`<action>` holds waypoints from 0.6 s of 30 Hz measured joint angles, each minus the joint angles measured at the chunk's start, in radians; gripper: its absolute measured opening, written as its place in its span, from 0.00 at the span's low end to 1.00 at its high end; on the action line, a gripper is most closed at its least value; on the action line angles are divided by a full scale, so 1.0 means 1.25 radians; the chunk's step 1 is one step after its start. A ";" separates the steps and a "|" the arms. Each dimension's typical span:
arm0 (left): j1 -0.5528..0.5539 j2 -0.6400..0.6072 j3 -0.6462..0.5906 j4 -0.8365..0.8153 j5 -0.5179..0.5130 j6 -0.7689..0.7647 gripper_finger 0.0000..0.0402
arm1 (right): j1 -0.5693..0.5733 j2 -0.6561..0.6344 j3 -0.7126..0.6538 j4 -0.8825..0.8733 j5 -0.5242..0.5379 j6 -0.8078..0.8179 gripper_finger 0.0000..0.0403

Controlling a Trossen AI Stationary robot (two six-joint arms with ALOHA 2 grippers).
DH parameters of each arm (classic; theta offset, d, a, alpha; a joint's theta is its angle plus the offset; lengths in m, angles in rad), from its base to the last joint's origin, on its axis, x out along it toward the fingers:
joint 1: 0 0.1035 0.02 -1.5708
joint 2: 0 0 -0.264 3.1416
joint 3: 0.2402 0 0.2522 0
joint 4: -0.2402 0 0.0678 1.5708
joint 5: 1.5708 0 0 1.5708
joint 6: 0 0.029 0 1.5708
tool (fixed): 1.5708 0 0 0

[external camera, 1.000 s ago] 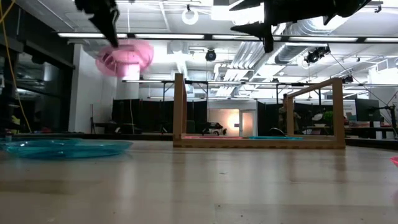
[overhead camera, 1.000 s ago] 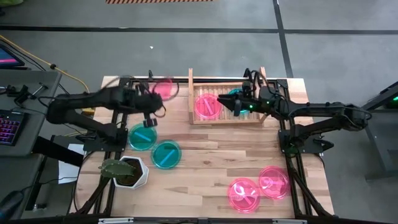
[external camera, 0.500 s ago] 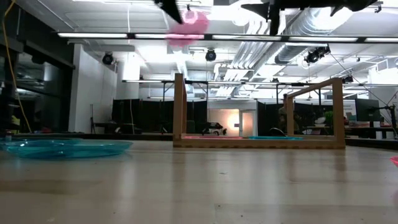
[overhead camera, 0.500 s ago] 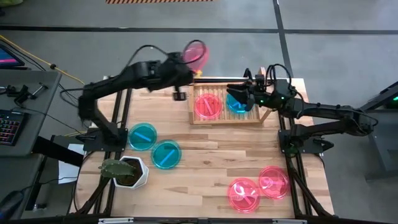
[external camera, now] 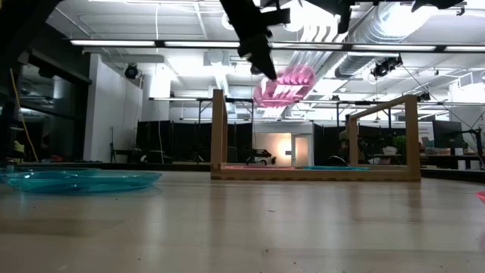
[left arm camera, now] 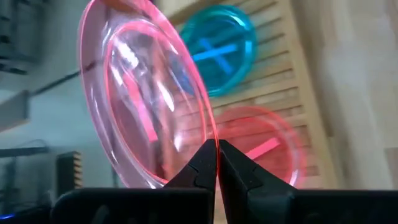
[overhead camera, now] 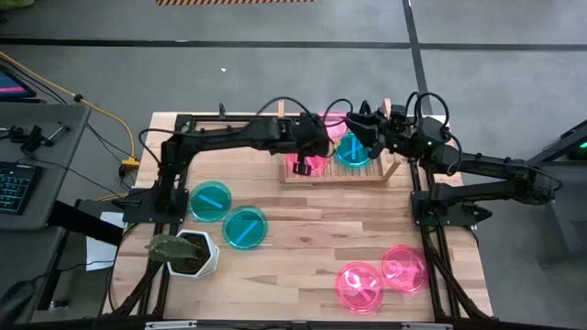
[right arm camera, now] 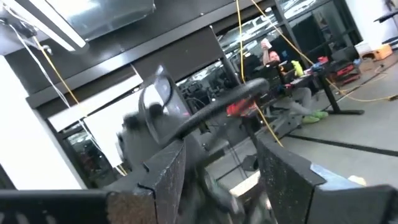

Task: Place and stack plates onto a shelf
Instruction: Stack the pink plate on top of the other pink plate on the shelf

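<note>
My left gripper (overhead camera: pixel 320 138) is above the shelf (overhead camera: pixel 367 179), shut on a pink plate (overhead camera: pixel 336 121) that shows tilted in the low view (external camera: pixel 284 83). On the shelf's slats lie a second pink plate (overhead camera: pixel 305 164) and a teal plate (overhead camera: pixel 352 152). My right gripper (overhead camera: pixel 360 126) is open over the shelf's far right part, near the teal plate, and touches nothing. Two teal plates (overhead camera: pixel 211 200) (overhead camera: pixel 245 227) lie flat on the table's left side. Two pink plates (overhead camera: pixel 359 284) (overhead camera: pixel 404 268) lie near the right near corner. My left gripper (left arm camera: pixel 217 144) pinches the pink plate's rim (left arm camera: pixel 213 134) between its two fingertips. The plate (left arm camera: pixel 143 106) is lifted clear and stands tilted on edge beyond the fingers, above the shelf's pink plate (left arm camera: pixel 261 146) and teal plate (left arm camera: pixel 217 50).
A white hexagonal plant pot (overhead camera: pixel 188 252) stands near the table's left near corner. The shelf's raised side rails (external camera: pixel 220 133) (external camera: pixel 411 136) stand up from its base. The right wrist view looks into the room, where a person (right arm camera: pixel 270 59) sits far off.
My left gripper has carried the pink plate from the table's far left side toward the right, first rising and then coming down over the shelf; the plate has tipped. My right gripper has drawn back from the shelf's teal plate toward the far edge, uncovering it.
</note>
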 joint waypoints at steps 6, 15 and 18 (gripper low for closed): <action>-0.010 0.091 0.000 0.009 0.035 -0.045 0.00 | -0.013 -0.006 0.000 -0.008 0.000 0.000 0.46; -0.016 0.134 0.001 -0.007 0.033 -0.239 0.00 | -0.013 -0.005 0.000 -0.052 0.000 0.003 0.46; -0.014 0.133 -0.004 -0.020 0.033 -0.303 0.00 | -0.013 -0.005 0.000 -0.058 0.000 0.005 0.46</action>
